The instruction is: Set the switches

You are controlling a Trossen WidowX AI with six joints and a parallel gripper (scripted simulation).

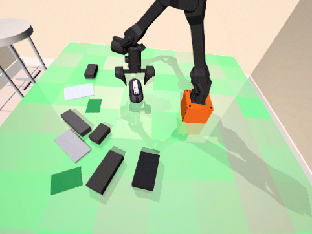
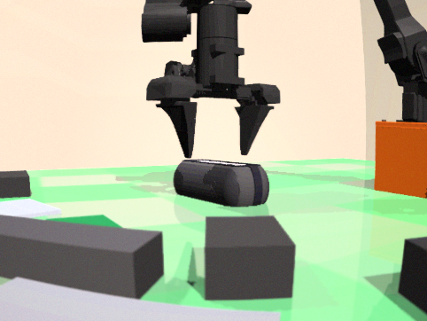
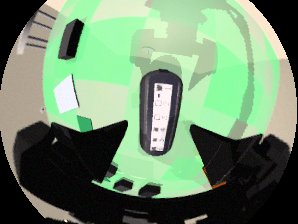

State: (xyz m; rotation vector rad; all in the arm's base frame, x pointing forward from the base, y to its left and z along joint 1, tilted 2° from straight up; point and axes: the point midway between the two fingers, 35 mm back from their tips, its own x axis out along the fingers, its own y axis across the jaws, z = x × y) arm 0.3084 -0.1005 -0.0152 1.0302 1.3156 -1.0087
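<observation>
The dark grey controller unit (image 1: 132, 94) (image 2: 208, 182) (image 3: 146, 110) lies upside down on the bench, its rocker side hidden underneath. Its white label (image 1: 135, 86) (image 3: 162, 117) faces up. In the wrist view the label's row, from the end marked 1, appears to read filled, empty, empty, filled, filled, filled; the last squares are small and blurred. A small dark bar is printed by the first square. My gripper (image 1: 135, 85) (image 2: 216, 155) (image 3: 159, 124) is wide open and empty, pointing down just above the unit, with a fingertip out to each side of it in the wrist view.
An orange box (image 1: 195, 113) (image 2: 400, 160) stands to the right, with a second dark arm section (image 1: 198, 42) reaching down to it. Several dark blocks, including one block (image 1: 100, 133) (image 2: 249, 266), grey-white plates (image 1: 72, 145) and green squares (image 1: 66, 180) lie left and in front.
</observation>
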